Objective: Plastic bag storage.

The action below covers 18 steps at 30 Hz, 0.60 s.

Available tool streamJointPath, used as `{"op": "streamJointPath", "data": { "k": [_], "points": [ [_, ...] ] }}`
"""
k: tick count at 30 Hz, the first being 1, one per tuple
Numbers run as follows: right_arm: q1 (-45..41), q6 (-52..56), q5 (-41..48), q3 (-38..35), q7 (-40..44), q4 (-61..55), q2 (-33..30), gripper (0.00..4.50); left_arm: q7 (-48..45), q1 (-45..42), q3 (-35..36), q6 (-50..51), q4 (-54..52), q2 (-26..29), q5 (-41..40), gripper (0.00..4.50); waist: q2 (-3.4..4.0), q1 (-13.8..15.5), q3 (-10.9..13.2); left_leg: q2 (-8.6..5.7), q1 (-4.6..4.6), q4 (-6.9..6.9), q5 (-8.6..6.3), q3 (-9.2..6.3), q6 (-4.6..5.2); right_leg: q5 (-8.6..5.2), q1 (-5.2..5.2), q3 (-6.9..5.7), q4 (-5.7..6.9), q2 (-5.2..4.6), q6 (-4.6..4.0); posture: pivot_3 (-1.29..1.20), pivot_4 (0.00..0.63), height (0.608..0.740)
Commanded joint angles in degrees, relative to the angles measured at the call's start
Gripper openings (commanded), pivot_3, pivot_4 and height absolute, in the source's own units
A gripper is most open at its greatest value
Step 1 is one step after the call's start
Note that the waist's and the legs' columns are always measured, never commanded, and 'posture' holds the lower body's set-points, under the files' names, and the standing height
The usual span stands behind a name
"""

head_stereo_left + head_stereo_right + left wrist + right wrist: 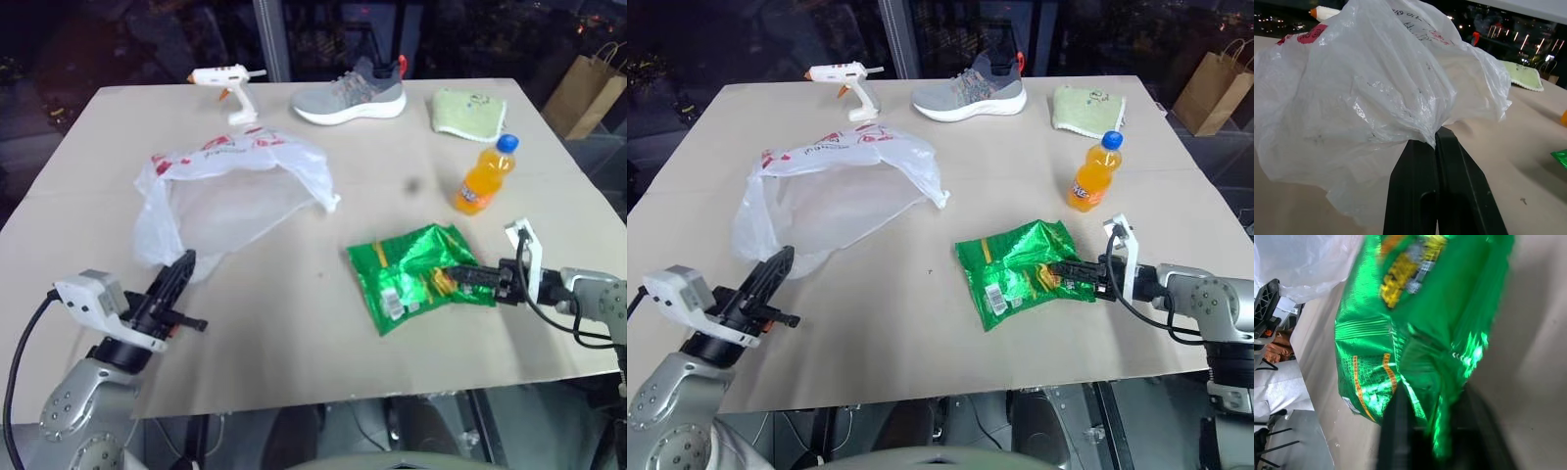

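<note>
The plastic bag (230, 191), thin translucent white with red print, lies crumpled on the left half of the table. My left gripper (184, 262) is at the bag's near corner, shut on a pinch of the plastic bag (1366, 88); in the left wrist view the two black fingers (1415, 181) press together with the film bunched at their tips. On the right, my right gripper (453, 274) is shut on the right-hand end of a shiny green snack packet (411, 269). In the right wrist view the green packet (1400, 333) folds between the fingers.
Along the far edge of the cardboard-covered table (294, 333) lie a white glue gun (227, 83), a grey shoe (351, 95) and a pale green cloth (468, 113). An orange drink bottle (484, 176) stands right of centre. A brown paper bag (588, 88) stands beyond the table.
</note>
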Motion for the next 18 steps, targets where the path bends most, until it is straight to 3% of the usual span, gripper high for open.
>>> {"op": "streamJointPath", "data": {
  "k": [1,8,18],
  "points": [
    [-4.5,2.9,6.7,-5.7,-3.3,-2.7,2.8,0.09,-1.0,0.2,0.9,1.3,-1.3,0.9,-3.1,0.00,0.01,-0.3,0.0,0.01,0.01,0.00,0.00,0.01,0.00,0.00,0.00,0.01,0.01,0.00,0.00,0.00,0.150,0.740],
    [-12.0,10.3,14.4,-9.3,-25.1,-4.0,19.7,0.09,-0.3,-3.7,-2.6,4.0,-2.7,0.9,-5.5,0.00,0.00,-0.2,0.0,0.09,0.01,-0.04,0.00,-0.07,0.00,0.07,-0.04,-0.02,0.08,0.13,0.09,0.00,0.150,0.740],
    [-21.3,6.8,15.5,-11.8,-48.0,3.7,37.9,0.09,-2.0,-6.5,-11.7,7.5,-4.1,0.8,-6.5,0.00,0.04,-0.4,0.0,0.01,-0.08,-0.19,0.00,-0.10,0.00,0.08,-0.19,-0.03,0.12,0.05,0.09,0.00,0.150,0.740]
  ]
}}
